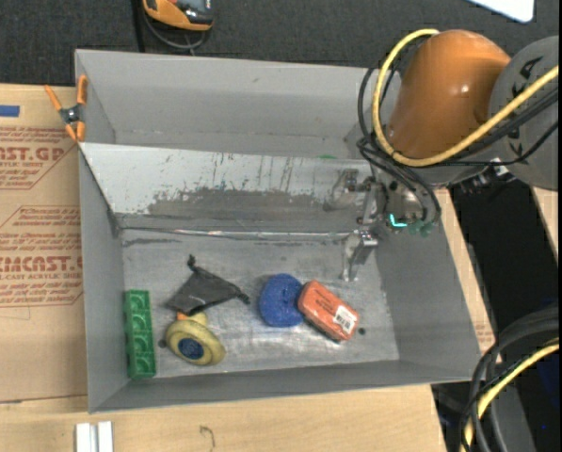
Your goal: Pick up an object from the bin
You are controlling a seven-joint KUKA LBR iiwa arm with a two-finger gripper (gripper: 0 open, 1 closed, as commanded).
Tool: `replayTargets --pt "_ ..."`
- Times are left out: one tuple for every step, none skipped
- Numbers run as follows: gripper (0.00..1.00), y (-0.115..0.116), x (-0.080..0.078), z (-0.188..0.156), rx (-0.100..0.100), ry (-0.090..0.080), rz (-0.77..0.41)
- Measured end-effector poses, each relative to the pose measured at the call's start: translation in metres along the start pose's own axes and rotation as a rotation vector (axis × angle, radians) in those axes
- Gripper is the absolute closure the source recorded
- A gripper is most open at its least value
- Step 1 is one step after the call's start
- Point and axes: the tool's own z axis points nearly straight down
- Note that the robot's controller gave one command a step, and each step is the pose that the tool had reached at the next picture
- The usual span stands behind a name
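Note:
My gripper (354, 260) hangs over the right part of the bin floor, just in front of the back wall. Below it and slightly to the left lies an orange rectangular block (329, 313) with a white label, tilted. Touching the block's left end is a blue round lump (281, 301). The gripper stands above and apart from both, and I see nothing in it.
Left of the blue lump lies a dark grey angular piece (203, 292), with a yellow disc with a blue centre (195, 340) in front of it. A green studded bar (138, 333) lies along the left wall. The arm's orange cover and cables hang over the bin's right rim.

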Motion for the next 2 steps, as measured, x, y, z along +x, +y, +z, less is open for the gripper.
replayTargets --pt "0.0 0.0 -0.001 -0.005 0.0 -0.008 0.0" --pt "0.0 0.023 0.005 0.061 -0.001 -0.012 0.037"
